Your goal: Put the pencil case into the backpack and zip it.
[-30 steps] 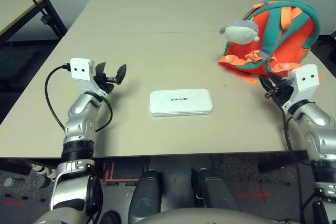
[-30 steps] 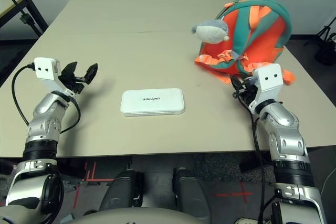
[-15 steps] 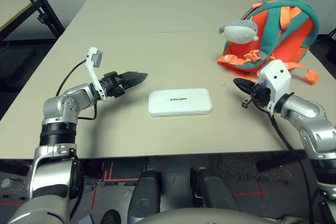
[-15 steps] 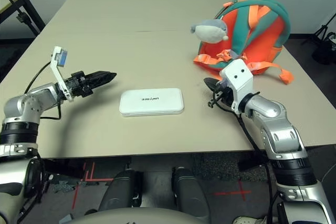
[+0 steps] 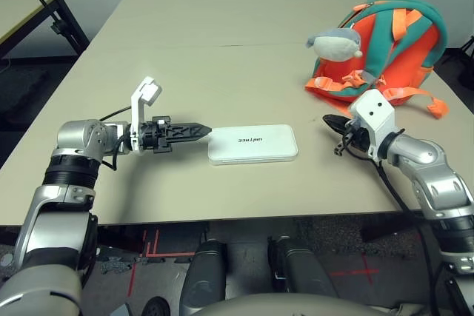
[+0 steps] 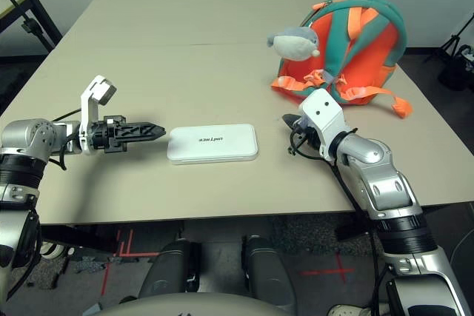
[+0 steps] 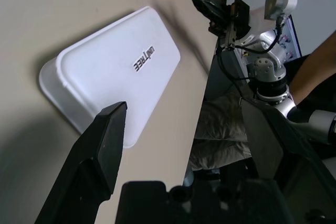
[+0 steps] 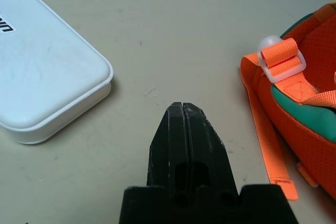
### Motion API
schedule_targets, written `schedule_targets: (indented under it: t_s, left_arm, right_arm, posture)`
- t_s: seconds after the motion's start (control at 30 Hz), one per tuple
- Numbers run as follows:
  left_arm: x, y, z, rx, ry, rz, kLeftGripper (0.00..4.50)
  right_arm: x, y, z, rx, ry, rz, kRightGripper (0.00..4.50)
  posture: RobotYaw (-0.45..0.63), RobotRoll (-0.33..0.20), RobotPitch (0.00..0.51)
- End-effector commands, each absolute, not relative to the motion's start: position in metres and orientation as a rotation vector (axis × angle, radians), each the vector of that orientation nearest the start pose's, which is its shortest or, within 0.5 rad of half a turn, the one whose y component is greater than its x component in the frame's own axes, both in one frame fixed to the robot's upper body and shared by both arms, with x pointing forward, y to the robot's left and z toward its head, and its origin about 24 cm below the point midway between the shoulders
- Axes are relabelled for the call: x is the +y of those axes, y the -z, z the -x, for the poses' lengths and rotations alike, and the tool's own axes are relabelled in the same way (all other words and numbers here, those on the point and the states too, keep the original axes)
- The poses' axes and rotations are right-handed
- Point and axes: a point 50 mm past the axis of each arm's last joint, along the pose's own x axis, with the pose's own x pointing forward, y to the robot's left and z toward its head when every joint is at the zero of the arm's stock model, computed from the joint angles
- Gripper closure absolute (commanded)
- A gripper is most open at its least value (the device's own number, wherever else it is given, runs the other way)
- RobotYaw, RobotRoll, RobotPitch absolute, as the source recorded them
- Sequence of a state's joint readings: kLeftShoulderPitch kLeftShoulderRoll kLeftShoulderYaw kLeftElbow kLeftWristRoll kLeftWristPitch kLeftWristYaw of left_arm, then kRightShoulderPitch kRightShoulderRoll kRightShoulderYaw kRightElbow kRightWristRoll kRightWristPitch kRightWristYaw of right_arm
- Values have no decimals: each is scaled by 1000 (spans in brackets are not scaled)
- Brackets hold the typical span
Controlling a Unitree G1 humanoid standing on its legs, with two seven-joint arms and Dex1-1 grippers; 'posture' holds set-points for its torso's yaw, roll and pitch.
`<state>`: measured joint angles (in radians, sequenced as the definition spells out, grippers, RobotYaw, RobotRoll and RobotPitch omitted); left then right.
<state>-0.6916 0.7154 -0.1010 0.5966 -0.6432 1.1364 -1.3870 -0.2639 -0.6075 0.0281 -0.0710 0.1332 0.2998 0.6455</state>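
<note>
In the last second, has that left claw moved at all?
Yes. The left gripper has swung in across the table to the left end of the pencil case, which lies where it was. A second ago it was well clear, off to the left.

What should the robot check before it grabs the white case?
1. Case lies flat on the table, nothing on top: ok.
2. Left gripper lined up with the case's end: ok, its tips sit right at that end.
3. Left fingers open enough to take the case: ok by the left wrist view, one finger lies over the case's edge, the other stands well apart.
4. Right gripper ready to hold: not ok, it is shut and apart from the case.
5. Backpack unzipped: cannot tell, no opening shows.
6. Path from case to backpack free: ok, bare table between them.
</note>
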Motion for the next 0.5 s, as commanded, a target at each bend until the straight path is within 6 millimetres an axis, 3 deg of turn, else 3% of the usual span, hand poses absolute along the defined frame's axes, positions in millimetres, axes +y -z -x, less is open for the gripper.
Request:
schedule_targets:
  t_s: [0.03, 0.5]
  left_arm:
    - [240, -104, -301, 844, 1081, 712, 182]
    - [228, -81, -310, 903, 1055, 716, 182]
  right_arm:
    - [-210, -113, -287, 146, -628, 475, 4500]
    - [-210, -108, -291, 164, -636, 524, 4500]
  posture:
    - [36, 0, 57]
    - [26, 0, 61]
